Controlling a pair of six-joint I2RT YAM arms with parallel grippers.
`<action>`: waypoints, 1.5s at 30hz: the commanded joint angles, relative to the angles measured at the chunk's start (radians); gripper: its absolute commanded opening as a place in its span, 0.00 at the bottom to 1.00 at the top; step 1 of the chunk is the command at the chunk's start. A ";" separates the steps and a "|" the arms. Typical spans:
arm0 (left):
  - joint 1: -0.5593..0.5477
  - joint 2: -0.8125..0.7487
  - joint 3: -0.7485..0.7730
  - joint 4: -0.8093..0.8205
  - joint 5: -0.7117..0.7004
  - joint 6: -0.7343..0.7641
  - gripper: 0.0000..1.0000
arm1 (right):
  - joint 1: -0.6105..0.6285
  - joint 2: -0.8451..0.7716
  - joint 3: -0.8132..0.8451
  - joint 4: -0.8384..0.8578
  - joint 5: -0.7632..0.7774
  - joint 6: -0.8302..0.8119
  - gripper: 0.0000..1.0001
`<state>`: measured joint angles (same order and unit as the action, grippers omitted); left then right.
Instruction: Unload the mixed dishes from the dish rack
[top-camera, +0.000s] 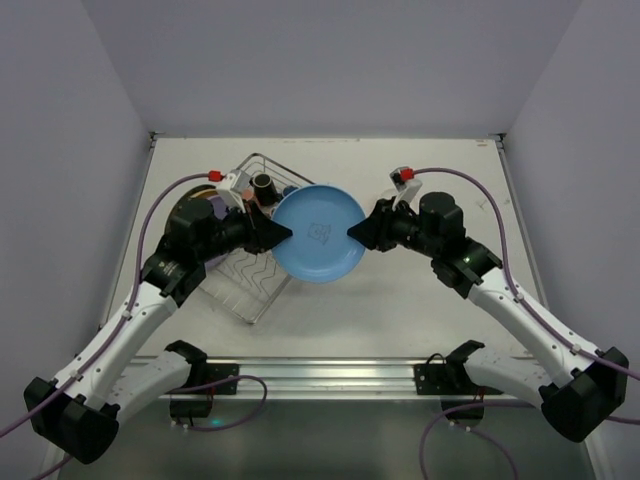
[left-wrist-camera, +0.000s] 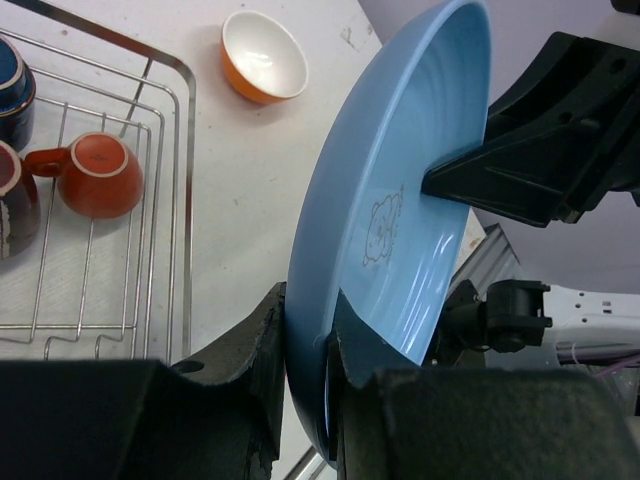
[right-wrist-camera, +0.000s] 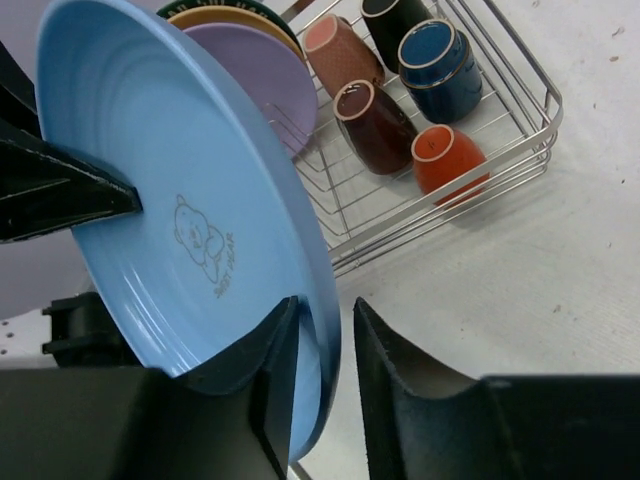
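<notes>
while the left tool (top-camera: 285, 236) clamps the blue plate (top-camera: 322, 255), right tool (top-camera: 353, 233) straddling its far rim — slightly agape

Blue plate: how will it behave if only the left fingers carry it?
Probably rigid: the blue plate shows no sag across its span. Likely slippery, since its surface looks glossy and the left fingers pinch only the rim. Held edge-on like that, it may pivot.
</notes>
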<state>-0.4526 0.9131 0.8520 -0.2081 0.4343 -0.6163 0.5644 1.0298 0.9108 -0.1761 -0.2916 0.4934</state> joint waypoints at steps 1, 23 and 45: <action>-0.005 0.000 0.007 0.024 0.020 0.027 0.00 | 0.023 0.000 0.046 -0.011 0.063 -0.004 0.25; -0.003 -0.092 0.174 -0.359 -0.593 0.259 1.00 | -0.695 -0.171 -0.105 -0.048 -0.013 0.177 0.00; -0.001 -0.301 -0.054 -0.292 -0.830 0.323 1.00 | -1.110 0.127 -0.116 0.163 0.152 0.640 0.00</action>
<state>-0.4538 0.6300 0.8341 -0.5621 -0.3470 -0.3019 -0.5430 1.1091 0.7891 -0.1337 -0.2817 0.9951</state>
